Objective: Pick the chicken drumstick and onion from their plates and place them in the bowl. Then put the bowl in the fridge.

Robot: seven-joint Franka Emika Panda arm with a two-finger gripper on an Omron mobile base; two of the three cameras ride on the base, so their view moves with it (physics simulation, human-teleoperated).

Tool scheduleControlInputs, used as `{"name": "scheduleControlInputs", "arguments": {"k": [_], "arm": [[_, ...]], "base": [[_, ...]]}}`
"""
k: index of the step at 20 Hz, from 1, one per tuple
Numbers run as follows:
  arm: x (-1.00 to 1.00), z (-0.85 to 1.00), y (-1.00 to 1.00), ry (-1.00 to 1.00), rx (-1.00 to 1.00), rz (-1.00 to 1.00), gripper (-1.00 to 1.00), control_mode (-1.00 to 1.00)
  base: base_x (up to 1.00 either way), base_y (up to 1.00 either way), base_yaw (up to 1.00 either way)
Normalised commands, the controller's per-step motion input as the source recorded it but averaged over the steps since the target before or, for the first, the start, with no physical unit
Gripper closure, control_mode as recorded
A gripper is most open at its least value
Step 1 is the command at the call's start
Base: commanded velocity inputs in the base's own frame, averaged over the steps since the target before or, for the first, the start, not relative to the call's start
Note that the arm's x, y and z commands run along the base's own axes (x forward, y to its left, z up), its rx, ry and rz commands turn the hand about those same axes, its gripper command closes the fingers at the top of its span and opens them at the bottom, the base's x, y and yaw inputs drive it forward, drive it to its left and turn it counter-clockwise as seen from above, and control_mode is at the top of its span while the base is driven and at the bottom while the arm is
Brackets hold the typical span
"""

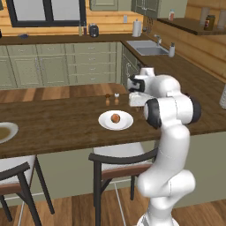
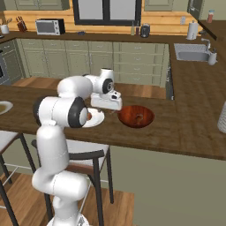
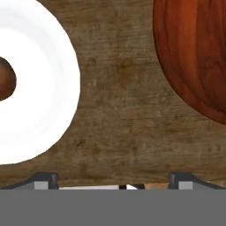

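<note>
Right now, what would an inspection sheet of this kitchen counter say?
Surface: dark wooden counter, bare between plate and bowl.
Job's things: onion on a white plate; reddish-brown bowl beside it with a small brownish item inside, too small to name; part of a second plate at the far left.
Clutter: two tiny shakers behind the plate.
Grippers: gripper open, empty, above the bare counter between plate and bowl.
Cables: nothing seen.
Surroundings: chairs, green cabinets, sink, microwave.
</note>
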Motion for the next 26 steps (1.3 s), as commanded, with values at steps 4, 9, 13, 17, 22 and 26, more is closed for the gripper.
{"name": "scheduleControlInputs", "arguments": {"k": [4, 9, 13, 17, 22, 26], "arm": [[0.29, -0.04, 1.0, 0.01, -0.05, 0.0, -1.0, -1.0], [0.33, -0.11, 0.99, 0.08, -0.07, 0.0, -1.0, -1.0], [0.54, -0.16, 0.41, 0.03, 0.0, 0.0, -1.0, -1.0], [0.54, -0.31, 0.21, 0.05, 0.0, 0.0, -1.0, -1.0], [0.62, -0.59, 0.13, 0.01, 0.0, 0.0, -1.0, -1.0], [0.27, -0.44, 0.1, 0.01, 0.0, 0.0, -1.0, -1.0]], "base": [[0.0, 0.0, 0.0], [0.0, 0.0, 0.0], [0.0, 0.0, 0.0], [0.0, 0.0, 0.0], [0.0, 0.0, 0.0], [0.0, 0.0, 0.0]]}}
